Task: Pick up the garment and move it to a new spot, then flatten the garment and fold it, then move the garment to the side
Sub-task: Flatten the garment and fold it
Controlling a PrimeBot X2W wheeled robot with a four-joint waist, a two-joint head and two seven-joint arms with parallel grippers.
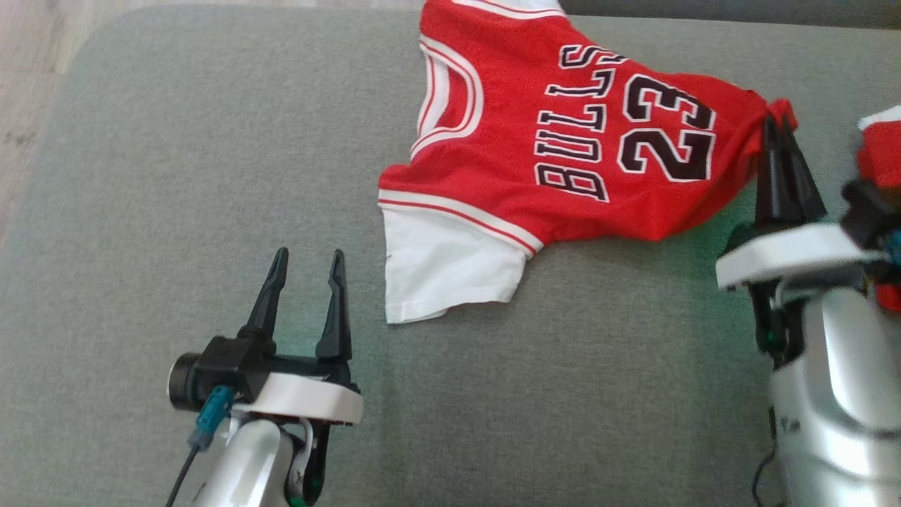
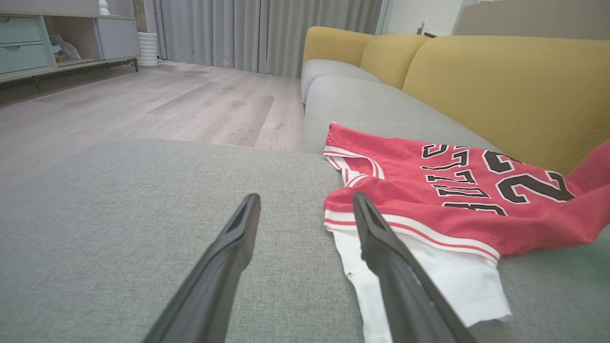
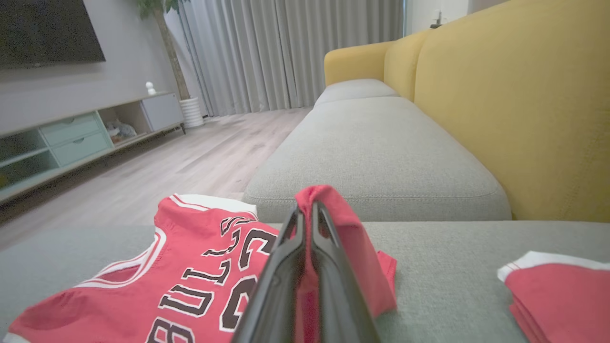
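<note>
The red jersey (image 1: 563,134), lettered BULLS 23, is lying on the grey seat cushion (image 1: 176,211), occupying the 12 to 2 o'clock part of the head view, with its white sleeve (image 1: 443,267) pointing toward 6 o'clock. The right gripper (image 1: 776,130), sitting at 3 o'clock in that view, is clamping its jaws tight on one edge of the jersey; in the right wrist view a bunch of red cloth is showing between and above the fingers, and the fabric is rising off the cushion toward the grip. The rest of the jersey is resting flat with some wrinkling. The left gripper (image 1: 310,257), sitting at 7 o'clock in the head view, is holding its jaws wide apart with nothing between them; it is standing over bare cushion, with the white sleeve near it at its 1 o'clock and apart from it. A second red and white cloth item (image 3: 557,286) is lying on the cushion at 4 o'clock in the right wrist view, apart from the jersey. The yellow backrest (image 3: 524,119) is standing behind the cushion at 2 o'clock there, and the wooden floor (image 2: 143,105) is showing at 10 o'clock in the left wrist view
</note>
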